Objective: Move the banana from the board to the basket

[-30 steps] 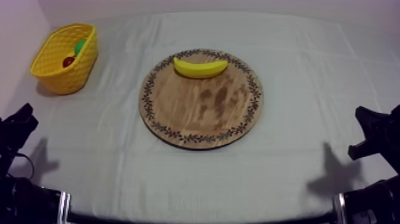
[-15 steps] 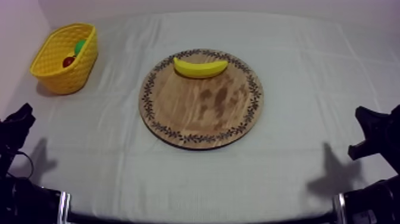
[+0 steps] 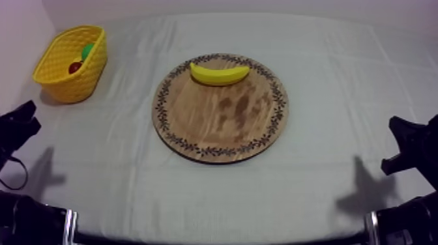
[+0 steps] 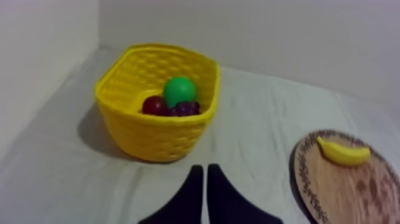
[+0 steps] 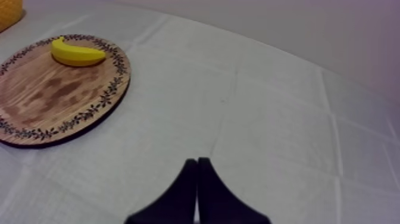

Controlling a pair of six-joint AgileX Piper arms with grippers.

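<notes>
Both arms raised at their own table edges, nothing in hand. My left gripper has its fingers lying together as a narrow wedge, closed on nothing; my right gripper is the same.

The banana lies on its side on the wooden board, at the far part close to the patterned rim, ends curving up toward the back of the table. The yellow basket stands at the far left, well apart from the board. It holds a green fruit, a small red fruit and dark grapes.

Pick not yet begun. Risks as I judge them:
- Fingers must open before descent; coming down closed would shove the banana off the board.
- The skin looks smooth and curved. A pinch near one tip would likely let it swing or slip; across the middle seems safer.
- Pressing too low could catch the rim and drag the board.
- The basket looks light, so a knock on its wall may tip it, and the fruit inside may bounce the banana out.
</notes>
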